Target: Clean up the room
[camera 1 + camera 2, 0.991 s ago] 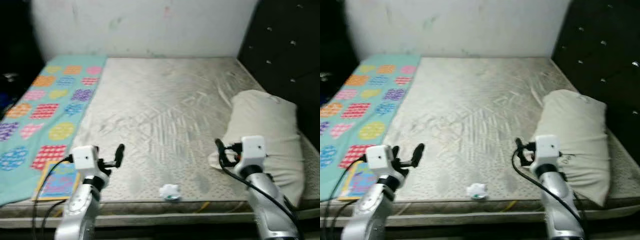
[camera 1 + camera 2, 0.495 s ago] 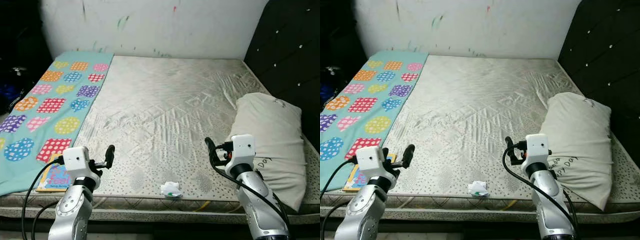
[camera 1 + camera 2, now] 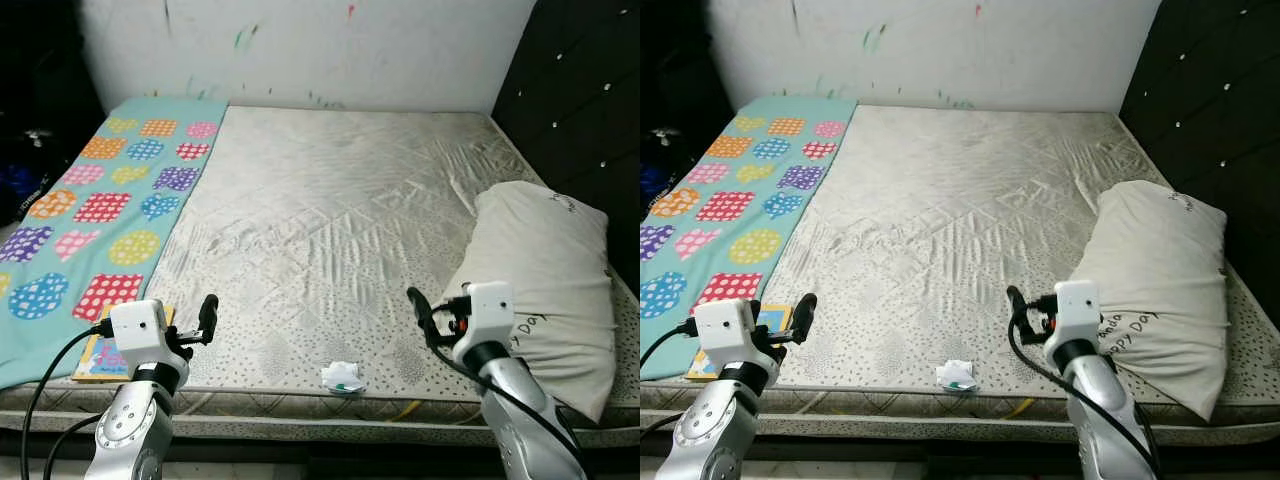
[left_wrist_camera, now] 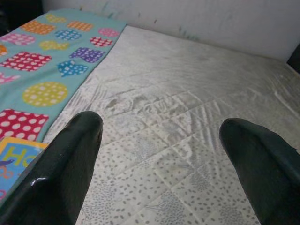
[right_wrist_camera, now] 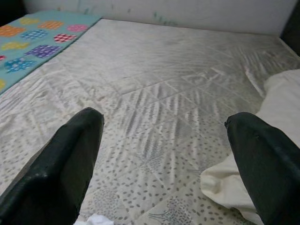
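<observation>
Head views look down on a bare mattress (image 3: pixel 330 210) against a white wall (image 3: pixel 330 45). Far left: teal blanket (image 3: pixel 95 210) with coloured dotted patches runs along the mattress's left side, from the wall to the front edge. A picture book (image 3: pixel 100 352) lies on the blanket's front corner, partly behind the left arm. Left gripper (image 3: pixel 208 318) hangs well above the front edge, right beside the book, touching nothing; wrist view has both fingers (image 4: pixel 61 173) spread wide, mattress showing between them, so jaws open and empty. Centre front: small crumpled white paper wad (image 3: pixel 343 377) with a bit of green in it, sitting on the mattress near the front edge, between the two grippers, apart from both, somewhat closer to the right one. Its edge also peeks in at the right wrist view (image 5: pixel 93 219). Right gripper (image 3: pixel 418 312) is held over the front of the mattress just beside the pillow, nothing in it; wrist view shows fingers (image 5: pixel 58 164) wide apart, jaws open. Right side: large cream pillow (image 3: pixel 545 285) with some dark print on its cover, lying along the mattress's right edge. Behind it, a dark tufted headboard (image 3: pixel 590 110) with shiny buttons.
</observation>
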Motion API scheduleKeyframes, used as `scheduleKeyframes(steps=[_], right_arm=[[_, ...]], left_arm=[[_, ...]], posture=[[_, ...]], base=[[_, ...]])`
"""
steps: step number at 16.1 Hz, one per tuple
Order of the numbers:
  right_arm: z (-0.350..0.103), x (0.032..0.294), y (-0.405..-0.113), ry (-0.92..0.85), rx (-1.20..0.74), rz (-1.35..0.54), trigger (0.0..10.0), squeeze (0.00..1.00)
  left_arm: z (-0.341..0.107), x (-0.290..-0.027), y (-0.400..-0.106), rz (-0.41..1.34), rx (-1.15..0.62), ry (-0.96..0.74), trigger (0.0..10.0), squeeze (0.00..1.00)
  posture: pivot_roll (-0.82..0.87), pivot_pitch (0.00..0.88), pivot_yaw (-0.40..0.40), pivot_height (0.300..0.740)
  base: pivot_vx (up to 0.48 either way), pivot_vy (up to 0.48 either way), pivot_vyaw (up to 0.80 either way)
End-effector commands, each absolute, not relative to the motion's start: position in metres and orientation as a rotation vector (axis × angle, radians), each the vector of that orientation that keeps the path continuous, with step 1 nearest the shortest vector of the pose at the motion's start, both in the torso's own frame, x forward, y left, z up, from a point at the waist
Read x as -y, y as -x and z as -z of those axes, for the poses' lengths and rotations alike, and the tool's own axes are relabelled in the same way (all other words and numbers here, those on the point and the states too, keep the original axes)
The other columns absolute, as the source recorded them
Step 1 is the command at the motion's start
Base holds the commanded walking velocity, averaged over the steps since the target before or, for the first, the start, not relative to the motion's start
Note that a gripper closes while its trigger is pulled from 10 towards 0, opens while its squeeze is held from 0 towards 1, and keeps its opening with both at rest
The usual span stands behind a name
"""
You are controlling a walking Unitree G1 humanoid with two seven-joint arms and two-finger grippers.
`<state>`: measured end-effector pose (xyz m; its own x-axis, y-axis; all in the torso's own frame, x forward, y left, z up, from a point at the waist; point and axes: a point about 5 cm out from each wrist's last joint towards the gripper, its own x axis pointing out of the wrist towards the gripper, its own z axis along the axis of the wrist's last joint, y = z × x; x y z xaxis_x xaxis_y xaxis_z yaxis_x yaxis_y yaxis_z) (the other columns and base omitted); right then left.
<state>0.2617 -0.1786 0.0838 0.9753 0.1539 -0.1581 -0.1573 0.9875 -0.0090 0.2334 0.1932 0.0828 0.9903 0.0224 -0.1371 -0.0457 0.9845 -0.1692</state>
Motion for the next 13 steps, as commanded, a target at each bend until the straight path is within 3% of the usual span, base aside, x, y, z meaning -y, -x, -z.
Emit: scheduleKeyframes(steps=[1,13], right_arm=[[-0.086,0.184,-0.261,0.031,-0.154,-0.160,10.0,0.00],[-0.087,0.175,-0.265,0.017,-0.158,-0.196,10.0,0.00]], left_arm=[[-0.084,-0.191,-0.233,-0.033,-0.137,0.170,10.0,0.00],[-0.074,-0.187,-0.229,-0.044,-0.221,0.224,10.0,0.00]], posture=[[-0.06,0.000,-0.030,0.740],[-0.06,0.000,-0.031,0.740]], base=[[0.000,0.000,0.00],[0.000,0.000,0.00]])
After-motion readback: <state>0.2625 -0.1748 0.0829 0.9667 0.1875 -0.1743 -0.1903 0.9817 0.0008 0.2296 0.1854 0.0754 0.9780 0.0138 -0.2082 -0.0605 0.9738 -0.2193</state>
